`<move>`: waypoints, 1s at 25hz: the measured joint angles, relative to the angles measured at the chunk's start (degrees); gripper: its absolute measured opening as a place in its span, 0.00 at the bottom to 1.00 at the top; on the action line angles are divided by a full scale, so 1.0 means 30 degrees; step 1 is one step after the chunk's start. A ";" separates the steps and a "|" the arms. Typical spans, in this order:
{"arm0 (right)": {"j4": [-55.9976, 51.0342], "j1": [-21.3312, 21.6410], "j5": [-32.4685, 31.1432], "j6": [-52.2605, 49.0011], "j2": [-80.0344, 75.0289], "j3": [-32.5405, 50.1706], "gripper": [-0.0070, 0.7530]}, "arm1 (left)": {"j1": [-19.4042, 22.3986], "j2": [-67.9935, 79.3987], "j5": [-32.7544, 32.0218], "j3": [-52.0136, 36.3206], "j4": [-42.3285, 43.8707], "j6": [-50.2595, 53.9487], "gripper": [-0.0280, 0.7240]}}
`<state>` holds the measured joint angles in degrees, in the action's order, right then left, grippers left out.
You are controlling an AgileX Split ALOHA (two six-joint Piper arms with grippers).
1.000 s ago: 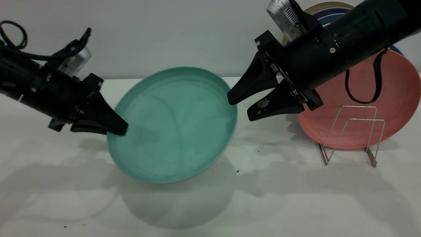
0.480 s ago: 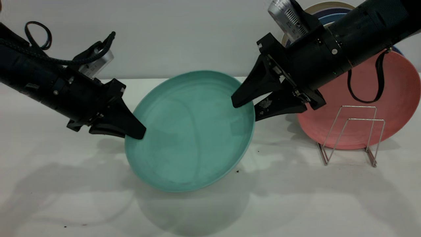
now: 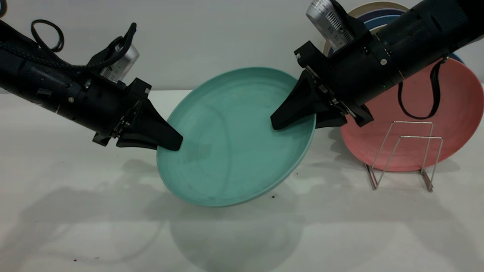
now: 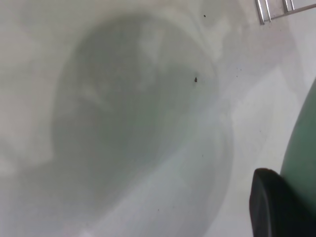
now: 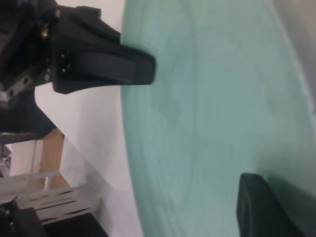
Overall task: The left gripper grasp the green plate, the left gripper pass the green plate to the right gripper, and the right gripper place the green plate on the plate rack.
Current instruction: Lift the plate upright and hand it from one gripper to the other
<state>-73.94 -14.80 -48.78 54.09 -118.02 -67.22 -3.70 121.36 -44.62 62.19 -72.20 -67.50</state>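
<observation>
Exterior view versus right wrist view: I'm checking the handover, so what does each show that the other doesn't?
Only the exterior view shows the plate rack, the salmon-pink plate behind it, and the right hand set over the green plate's upper right rim.

Only the right wrist view shows the plate's face up close.

Both show the left hand clamped on the plate's opposite rim, with the plate held tilted above the table.
</observation>
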 joint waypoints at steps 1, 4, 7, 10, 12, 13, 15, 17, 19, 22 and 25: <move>0.0002 0.0000 0.0022 0.0015 -0.0021 0.0000 0.20 | 0.0000 0.0000 0.0000 0.0000 0.0000 0.0000 0.08; -0.0031 0.0000 0.0022 0.0129 -0.0021 0.0000 0.19 | 0.0000 0.0000 0.0019 0.0000 0.0000 -0.0008 0.16; -0.0040 0.0000 0.0022 0.0265 -0.0021 0.0000 0.18 | 0.0000 0.0000 0.0041 0.0000 -0.0017 -0.0023 0.38; -0.0023 0.0037 0.0004 0.0627 -0.0021 0.0000 0.17 | 0.0022 -0.0046 0.0058 0.0000 -0.0017 -0.0151 0.63; 0.0025 0.0181 -0.0016 0.0676 -0.0021 0.0000 0.15 | 0.0299 -0.0224 -0.0059 0.0000 0.0001 -0.0283 0.77; 0.0025 0.0268 -0.0105 0.0741 -0.0021 0.0000 0.15 | 0.0477 -0.0419 -0.0191 0.0000 0.0001 -0.0302 0.83; 0.0139 0.0435 -0.0189 0.0750 0.0000 0.0000 0.15 | 0.0819 -0.0846 -0.0395 0.0000 0.0001 -0.0320 0.89; 0.0285 0.0567 -0.0189 0.0792 0.0019 0.0000 0.15 | 0.1210 -0.1322 -0.0871 0.0000 0.0068 -0.0320 0.90; 0.0324 0.0605 -0.0189 0.0809 0.0019 0.0000 0.15 | 0.1606 -0.1781 -0.1494 0.0000 0.0274 -0.0357 0.90; 0.0327 0.0644 -0.0189 0.0886 0.0019 0.0000 0.15 | 0.1831 -0.2479 -0.2134 0.0000 0.0475 -0.0449 0.86; 0.0765 0.0707 -0.0522 0.1927 0.0186 0.0000 0.15 | 0.2162 -0.3119 -0.2313 0.0000 0.0915 -0.0523 0.82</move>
<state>-71.64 -12.68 -50.35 59.87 -117.46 -67.22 2.79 112.00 -51.56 62.19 -69.46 -69.07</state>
